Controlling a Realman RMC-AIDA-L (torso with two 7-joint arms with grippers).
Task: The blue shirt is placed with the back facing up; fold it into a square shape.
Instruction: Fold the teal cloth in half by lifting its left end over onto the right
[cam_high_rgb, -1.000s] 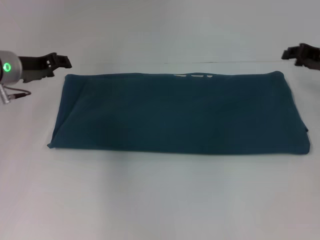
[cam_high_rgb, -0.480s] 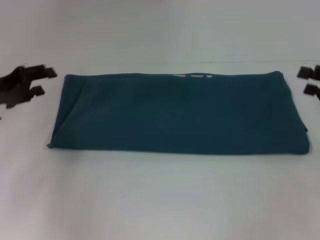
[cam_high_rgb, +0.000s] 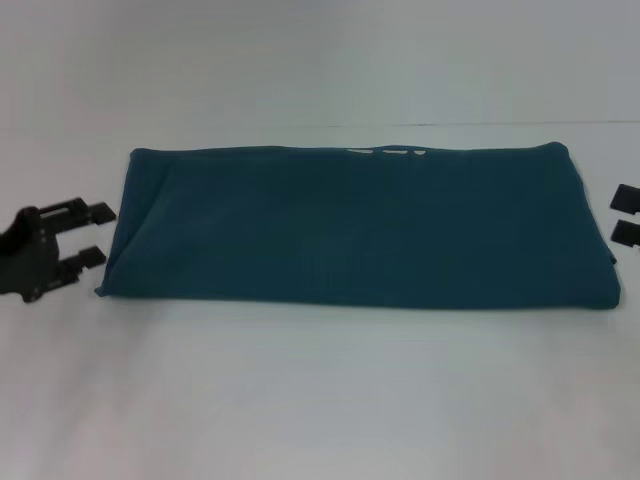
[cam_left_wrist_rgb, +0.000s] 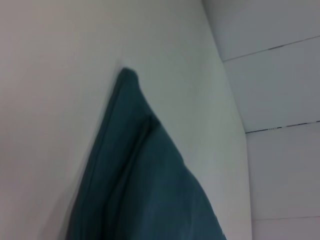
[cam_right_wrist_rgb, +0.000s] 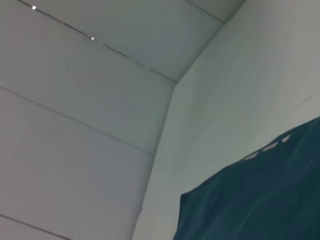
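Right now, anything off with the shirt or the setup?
Nothing damaged or spilled. The blue shirt lies flat as a long band, not yet square. Its near left corner pokes out slightly. Left gripper and right gripper sit open at its two ends.

White tabletop (cam_high_rgb: 320, 390) meets seamed white wall panels (cam_right_wrist_rgb: 75, 90).

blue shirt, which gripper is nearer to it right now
Left, narrowly. The left gripper has its fingertips almost at the blue shirt's left edge; the right gripper sits just off its right edge.
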